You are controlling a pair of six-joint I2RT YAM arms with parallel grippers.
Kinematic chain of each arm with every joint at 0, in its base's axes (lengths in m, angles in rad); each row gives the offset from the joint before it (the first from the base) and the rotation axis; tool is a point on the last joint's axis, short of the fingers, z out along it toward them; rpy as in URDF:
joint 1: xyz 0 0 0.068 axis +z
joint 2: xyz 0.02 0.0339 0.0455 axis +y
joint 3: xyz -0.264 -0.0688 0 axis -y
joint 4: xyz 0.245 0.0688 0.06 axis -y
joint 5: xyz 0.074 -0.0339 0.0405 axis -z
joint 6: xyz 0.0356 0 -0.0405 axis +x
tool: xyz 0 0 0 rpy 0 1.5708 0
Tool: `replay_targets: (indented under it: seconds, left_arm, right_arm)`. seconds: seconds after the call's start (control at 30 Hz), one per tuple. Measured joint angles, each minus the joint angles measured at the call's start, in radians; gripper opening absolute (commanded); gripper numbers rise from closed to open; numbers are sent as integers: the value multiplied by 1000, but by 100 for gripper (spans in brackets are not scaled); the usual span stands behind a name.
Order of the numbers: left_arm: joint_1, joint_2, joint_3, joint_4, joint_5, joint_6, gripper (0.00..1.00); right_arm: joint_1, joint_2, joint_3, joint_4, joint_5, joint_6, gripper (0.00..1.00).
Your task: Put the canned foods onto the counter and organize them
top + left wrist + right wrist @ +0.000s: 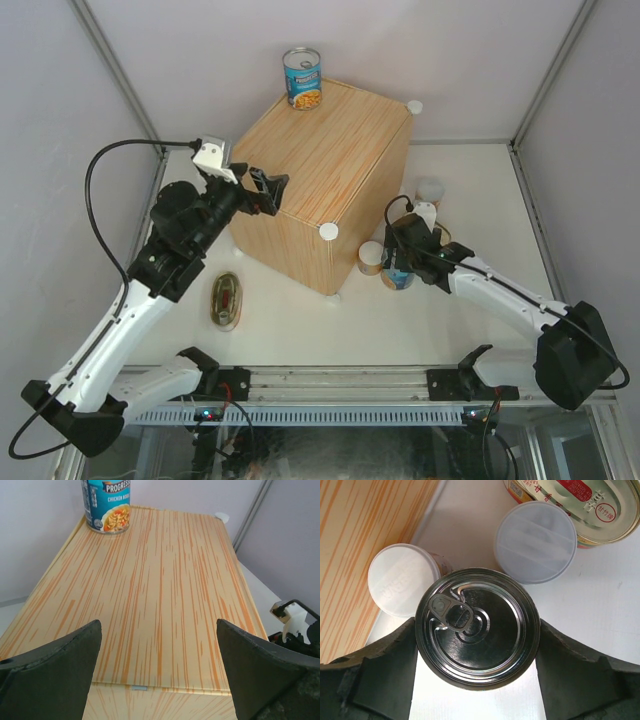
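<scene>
Beside the counter [330, 150], right jaws clasp a tall can [477, 630] (pull-tab up); left jaws gape over the counter.

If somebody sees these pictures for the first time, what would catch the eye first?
The big wooden box in the middle of the table, with one blue soup can alone on its far corner. Next, the right end effector straddling a silver-topped can on the table beside the box, among smaller cans.
</scene>
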Motion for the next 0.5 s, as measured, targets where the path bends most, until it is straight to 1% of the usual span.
replay_targets:
  seconds: [0.03, 0.17, 0.3, 0.5]
  left_arm:
    - [0, -2, -8, 0, -1, 0, 100]
    - [0, -14, -31, -6, -7, 2, 100]
    - [0, -35, -37, -14, -9, 9, 100]
    - [0, -73, -53, -15, -13, 9, 100]
  right_arm:
    - [2, -1, -1, 0, 0, 0, 8]
    - [19, -24, -13, -8, 4, -1, 7]
    - [43, -69, -21, -67, 4, -4, 4]
    - [85, -143, -19, -134, 34, -3, 4]
